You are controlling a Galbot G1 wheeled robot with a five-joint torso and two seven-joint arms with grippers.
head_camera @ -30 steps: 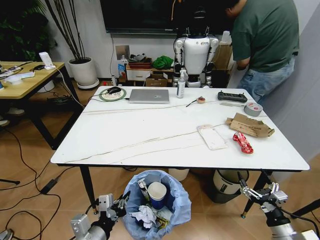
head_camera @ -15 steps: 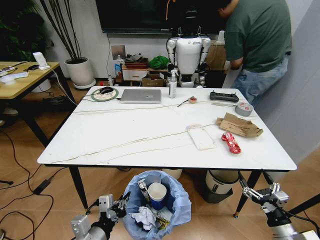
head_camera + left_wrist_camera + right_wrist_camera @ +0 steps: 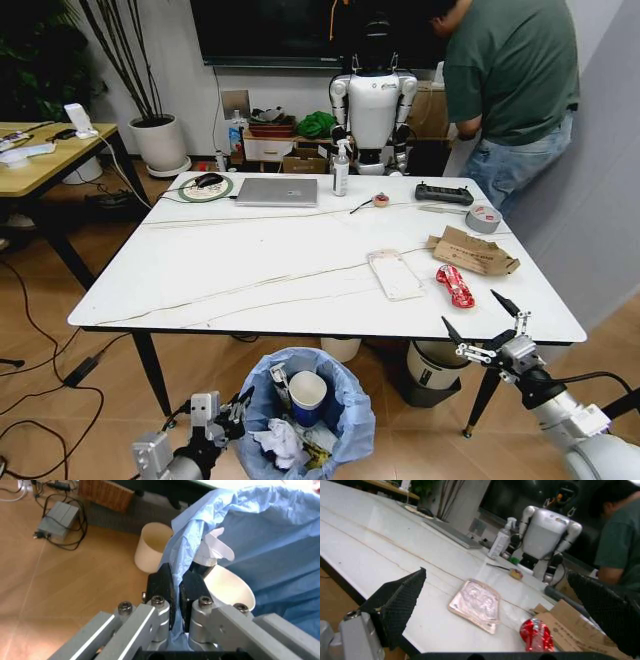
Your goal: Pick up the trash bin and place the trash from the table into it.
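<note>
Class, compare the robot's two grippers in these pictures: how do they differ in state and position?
The left gripper is shut on the trash bin's blue bag rim, while the right gripper is open and holds nothing. The left gripper sits low, below the table, beside the bin; the right gripper is raised to the table's near right edge, facing the red packet. Both are at the table's near side.

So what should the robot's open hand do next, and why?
Probably reach forward over the table edge toward the red packet. The right gripper is open, level with the near edge, with the clear wrapper and red packet just ahead. The left gripper is shut on the trash bin liner, so the bin is ready below.
</note>
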